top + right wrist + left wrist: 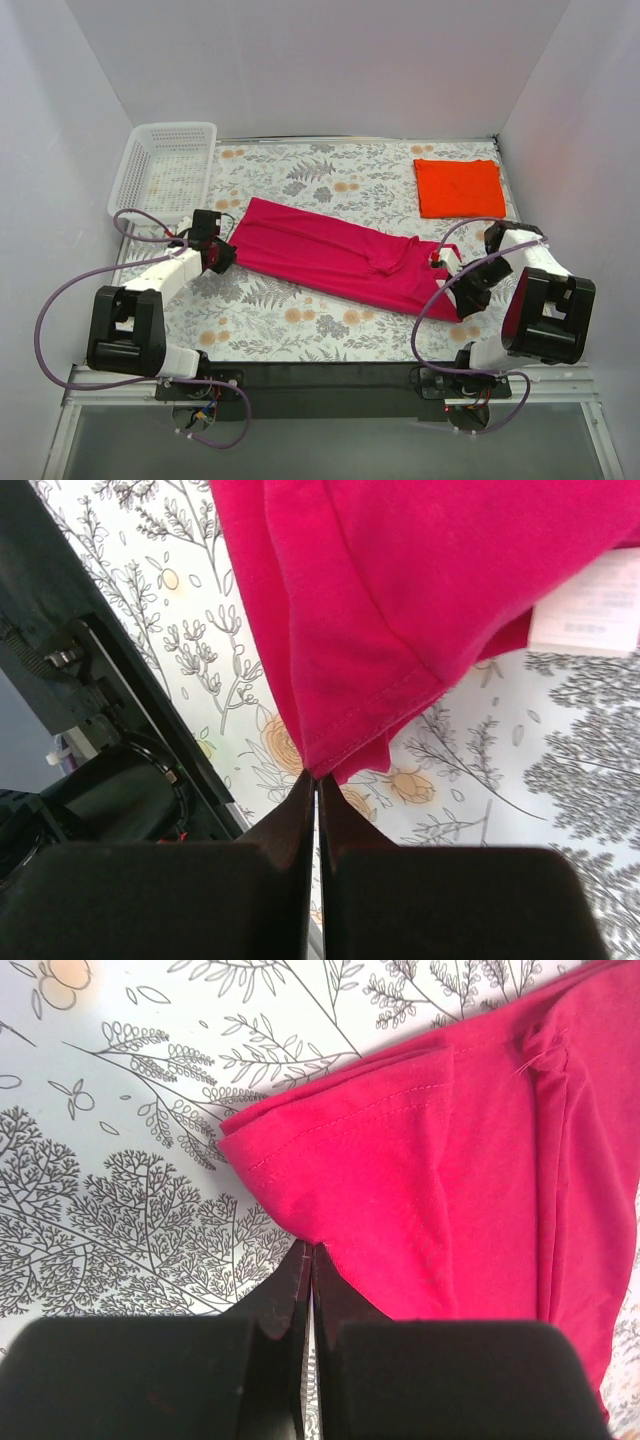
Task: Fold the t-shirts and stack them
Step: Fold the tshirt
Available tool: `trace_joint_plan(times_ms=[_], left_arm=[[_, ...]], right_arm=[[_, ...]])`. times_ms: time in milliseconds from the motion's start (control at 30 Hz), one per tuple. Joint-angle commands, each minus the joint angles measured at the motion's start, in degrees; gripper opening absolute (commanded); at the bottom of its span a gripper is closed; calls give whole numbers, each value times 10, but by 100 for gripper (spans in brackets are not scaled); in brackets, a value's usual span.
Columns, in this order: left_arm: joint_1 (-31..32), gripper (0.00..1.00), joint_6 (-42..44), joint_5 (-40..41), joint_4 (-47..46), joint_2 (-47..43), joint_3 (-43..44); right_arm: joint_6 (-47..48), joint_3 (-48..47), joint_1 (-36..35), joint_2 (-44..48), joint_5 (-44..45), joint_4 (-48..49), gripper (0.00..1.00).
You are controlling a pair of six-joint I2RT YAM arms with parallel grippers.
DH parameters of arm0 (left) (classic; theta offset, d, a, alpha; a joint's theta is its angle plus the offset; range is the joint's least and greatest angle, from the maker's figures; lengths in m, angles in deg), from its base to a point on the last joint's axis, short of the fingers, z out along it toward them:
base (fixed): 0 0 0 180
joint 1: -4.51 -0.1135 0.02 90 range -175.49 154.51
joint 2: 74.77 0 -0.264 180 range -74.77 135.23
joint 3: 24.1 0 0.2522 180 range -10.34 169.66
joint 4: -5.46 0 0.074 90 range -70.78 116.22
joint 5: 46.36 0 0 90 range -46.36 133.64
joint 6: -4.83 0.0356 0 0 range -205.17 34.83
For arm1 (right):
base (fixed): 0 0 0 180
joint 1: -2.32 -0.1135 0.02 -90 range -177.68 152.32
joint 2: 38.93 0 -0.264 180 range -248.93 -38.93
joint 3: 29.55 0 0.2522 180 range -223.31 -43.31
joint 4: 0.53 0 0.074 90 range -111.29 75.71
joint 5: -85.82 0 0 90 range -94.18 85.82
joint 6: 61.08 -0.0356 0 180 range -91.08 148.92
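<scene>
Left tool (308, 1252) pinches pink shirt (330, 255); right tool (316, 778) likewise.

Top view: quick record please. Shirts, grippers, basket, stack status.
pink t-shirt: folded into a long strip, lying diagonally across the centre
orange t-shirt: folded square, far right, apart from the pink one
left gripper: shut on the pink t-shirt's left end
right gripper: shut on a corner at its right end
basket: far left corner, no shirt in it
stack: not yet made
</scene>
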Motion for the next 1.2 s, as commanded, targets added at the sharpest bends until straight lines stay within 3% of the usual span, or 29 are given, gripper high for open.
trace_joint_plan(times_ms=[0, 133, 167, 200, 300, 367, 467, 567, 600, 633, 767, 967, 1167], left_arm=[[-8, 0, 14, -6, -6, -23, -9], [-8, 7, 30, -46, -7, -38, -12], [-8, 13, 33, -50, -8, -44, -12], [-8, 27, 39, -55, -11, -60, -11], [-8, 49, 59, -71, -15, -90, -7], [-8, 55, 77, -89, -21, -121, -3], [-8, 60, 118, -126, -38, -154, 1], [-8, 62, 163, -178, -64, -185, -1], [-8, 64, 197, -199, -68, -192, -3], [-8, 66, 210, -201, -70, -198, -3], [-8, 70, 281, -176, -61, -243, -9], [-8, 71, 313, -119, -49, -324, -61], [-7, 71, 316, -119, -54, -320, -58]], right_arm=[[23, 15, 6, -9, 5, -29, 4], [24, -2, 6, 4, -5, -35, 20], [26, -13, 6, 12, -9, -40, 26], [28, -41, 6, 15, -14, -53, 33], [17, -102, 5, 17, -44, -67, 36], [7, -129, -5, 10, -73, -67, 37], [3, -166, -38, -1, -146, -65, 36], [11, -165, -114, 7, -222, -6, 39], [-2, -158, -172, 11, -222, 25, 41], [-30, -152, -201, 17, -214, 98, 42], [-114, -152, -306, -9, -152, 227, 43], [-203, -182, -367, -82, -51, 290, 44], [-239, -181, -397, -120, 5, 307, 44]])
